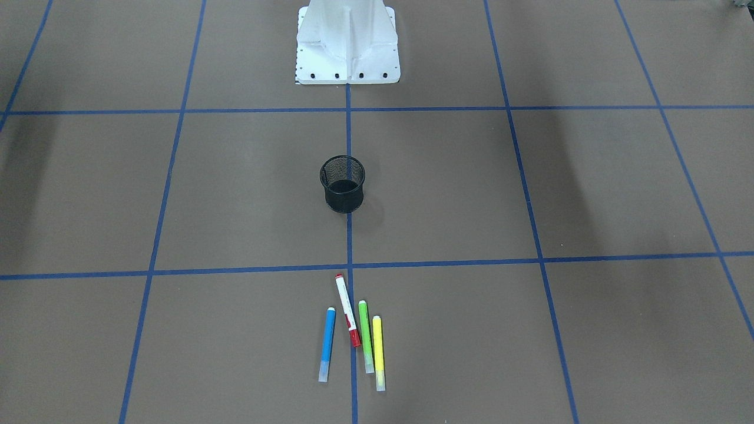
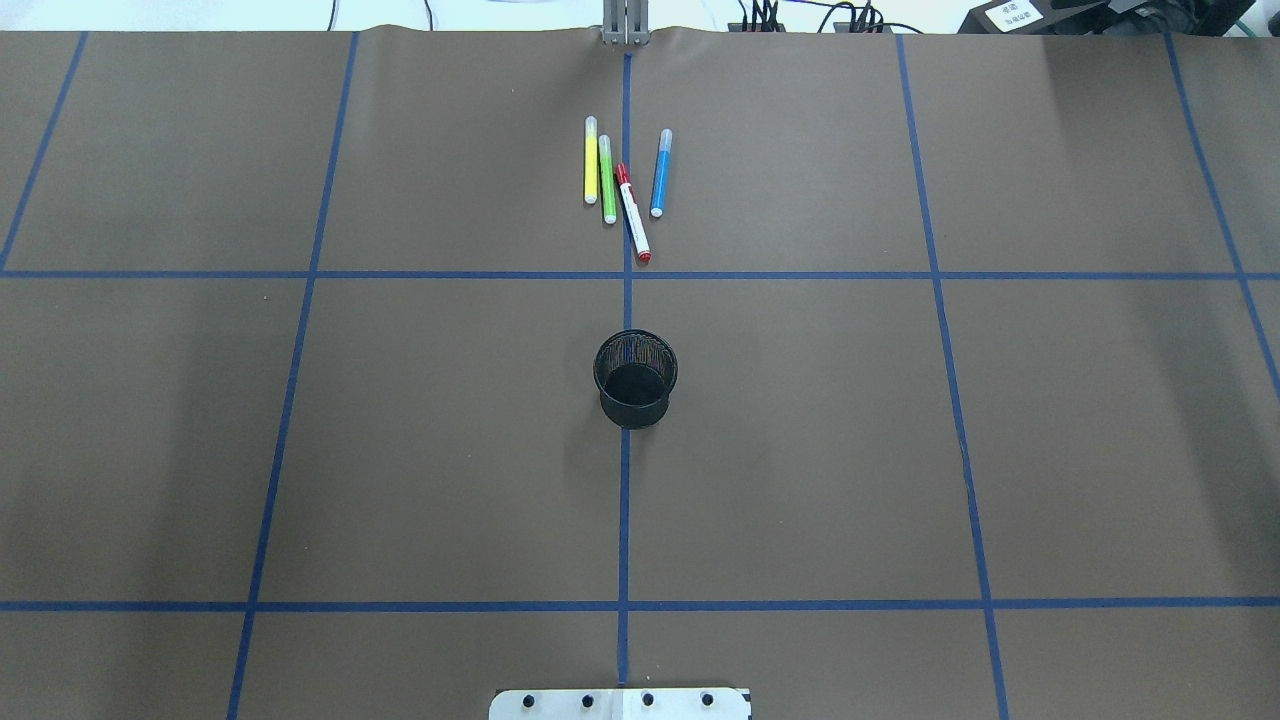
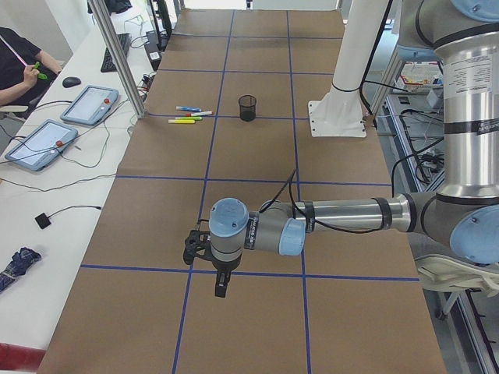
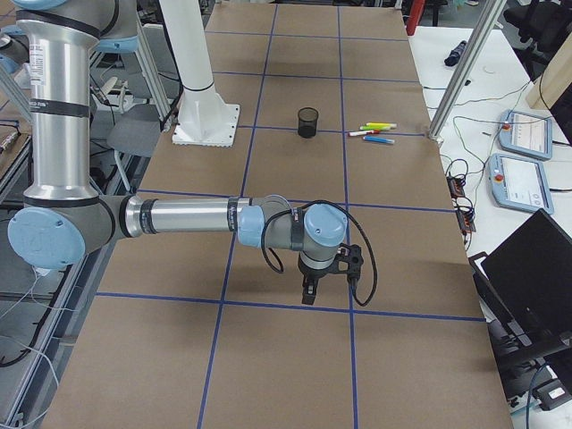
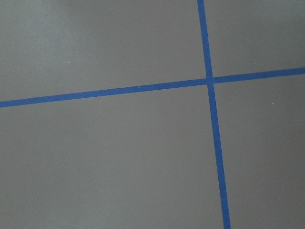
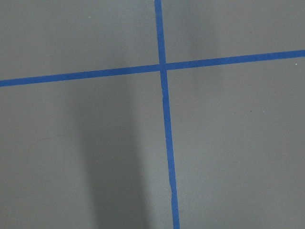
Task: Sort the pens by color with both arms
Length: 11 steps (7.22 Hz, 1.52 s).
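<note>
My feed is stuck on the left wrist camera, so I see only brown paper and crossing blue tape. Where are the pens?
Observer: The blue pen, red-ended white pen, green pen and yellow pen lie close together beyond the black mesh cup, on the side away from the robot's base.
Operator: Anything in the cup?
Observer: No, it looks empty in the overhead view.
Operator: Is my left hand near them?
Observer: No, the left hand hangs over a tape crossing, well off to the robot's left of them.
</note>
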Motion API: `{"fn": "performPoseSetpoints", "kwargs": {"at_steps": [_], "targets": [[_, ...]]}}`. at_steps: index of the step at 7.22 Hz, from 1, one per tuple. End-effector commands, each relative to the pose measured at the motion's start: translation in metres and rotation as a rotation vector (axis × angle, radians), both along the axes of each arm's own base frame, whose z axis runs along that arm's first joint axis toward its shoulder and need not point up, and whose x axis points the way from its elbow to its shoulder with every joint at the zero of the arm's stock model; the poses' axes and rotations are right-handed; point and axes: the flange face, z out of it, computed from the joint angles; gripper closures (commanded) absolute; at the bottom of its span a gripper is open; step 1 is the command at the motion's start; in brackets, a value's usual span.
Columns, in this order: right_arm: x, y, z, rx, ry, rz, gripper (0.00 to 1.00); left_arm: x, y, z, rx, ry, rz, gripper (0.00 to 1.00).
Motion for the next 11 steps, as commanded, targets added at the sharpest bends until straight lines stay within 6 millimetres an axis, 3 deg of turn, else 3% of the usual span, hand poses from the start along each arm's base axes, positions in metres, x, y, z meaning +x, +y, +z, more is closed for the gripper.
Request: {"fn": "performPoseSetpoints", "kwargs": {"at_steps": [1, 7, 11], "targets": [[0.0, 0.0, -0.001, 0.002, 0.003, 0.0, 0.0, 0.001, 0.001, 0.005, -0.01, 0.002, 0.001, 0.0], [0.001, 0.002, -0.004, 0.011, 0.008, -0.001, 0.0, 0.0, 0.005, 0.009, -0.021, 0.005, 0.0, 0.0], [0.002, 0.006, -0.003, 0.016, 0.011, -0.002, 0.0, 0.003, 0.019, 0.014, -0.038, 0.054, 0.005, 0.0]]}}
